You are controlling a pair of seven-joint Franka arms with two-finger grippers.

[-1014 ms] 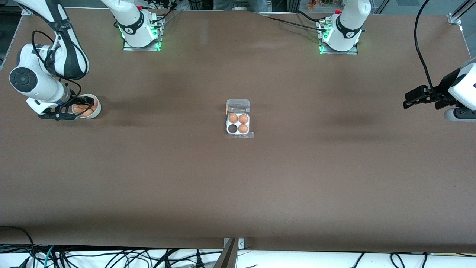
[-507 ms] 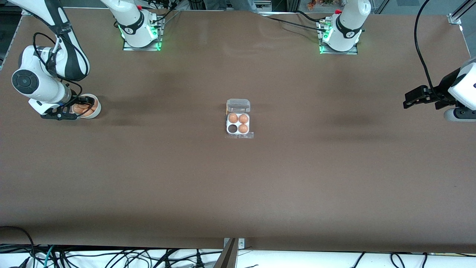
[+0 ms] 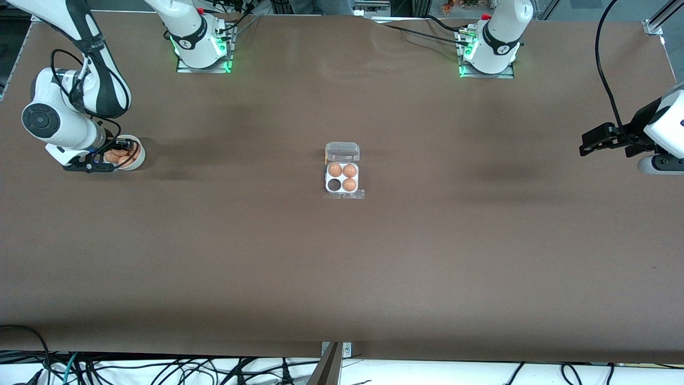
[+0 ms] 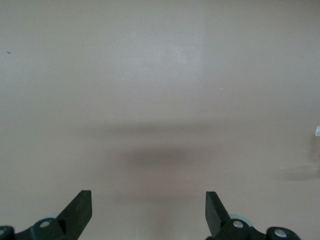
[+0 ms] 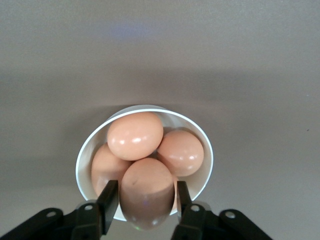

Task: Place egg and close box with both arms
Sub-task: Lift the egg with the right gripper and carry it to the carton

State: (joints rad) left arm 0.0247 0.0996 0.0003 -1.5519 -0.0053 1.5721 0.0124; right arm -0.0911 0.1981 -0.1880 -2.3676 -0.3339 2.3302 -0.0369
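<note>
We noted the right gripper (image 5: 145,202) clamped across the fragile, smooth egg (image 5: 146,195) in the bowl (image 5: 207,150) near the table's right-arm edge, the box (image 3: 342,179) mid-table, and the left gripper (image 4: 148,210) waiting, jaws apart.

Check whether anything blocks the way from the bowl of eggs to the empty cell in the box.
Nothing visible does. The right claw is shut on an egg in the bowl. The table between bowl and box is bare, the lid stands open, and the empty cell is uncovered.
</note>
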